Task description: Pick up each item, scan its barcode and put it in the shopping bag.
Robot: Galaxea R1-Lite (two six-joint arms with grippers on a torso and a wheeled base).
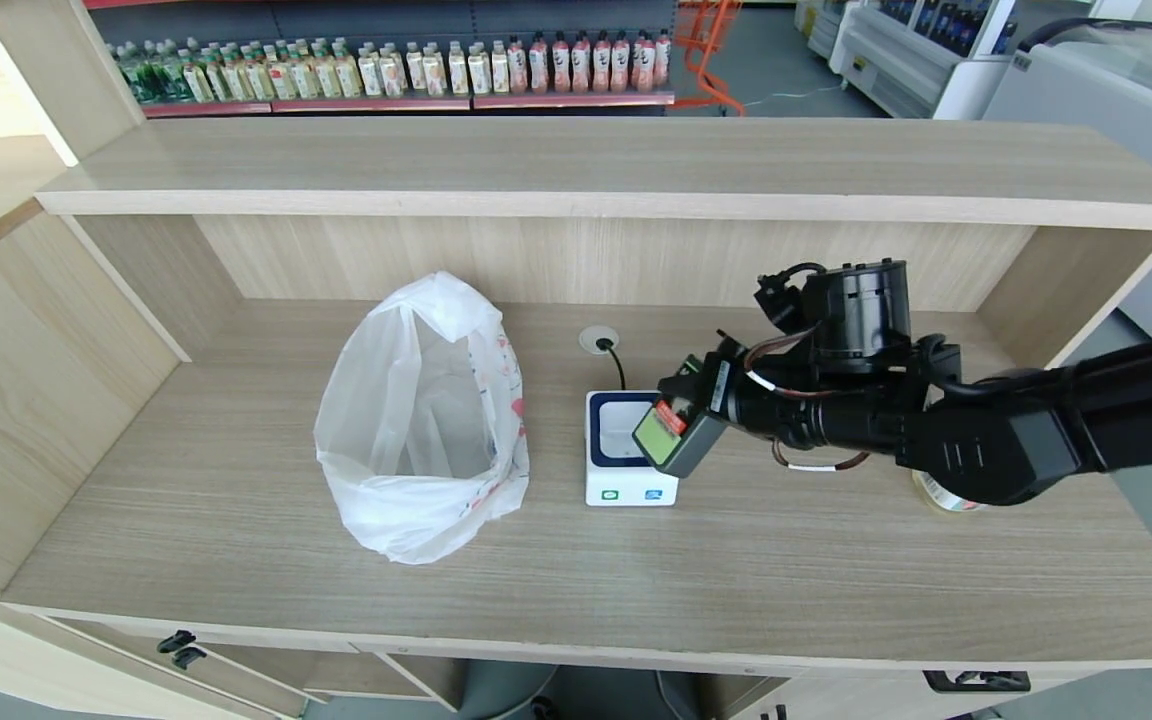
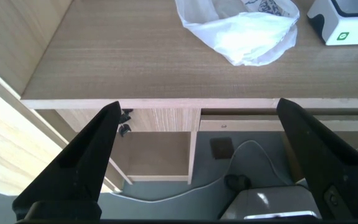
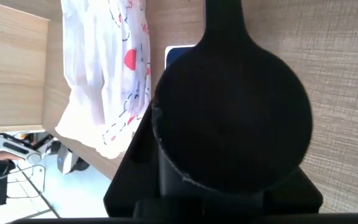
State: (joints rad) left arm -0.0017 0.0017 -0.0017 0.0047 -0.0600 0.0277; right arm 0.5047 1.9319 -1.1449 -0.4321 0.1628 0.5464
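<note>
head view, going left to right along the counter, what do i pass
bag → scanner → box held in the right gripper → can, partly hidden

Pale wooden bench [image 1: 796,580] walled on three sides, capped by a ledge [image 1: 576,160]. Beyond: shelf [image 1: 406,101] of bottles [image 1: 386,70], grey floor [image 1: 786,60], white freezers [image 1: 921,55] far right.

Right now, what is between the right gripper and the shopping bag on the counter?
In the head view, the white scanner stands between the shopping bag and the right gripper, which holds a dark box over the scanner's right edge.
</note>
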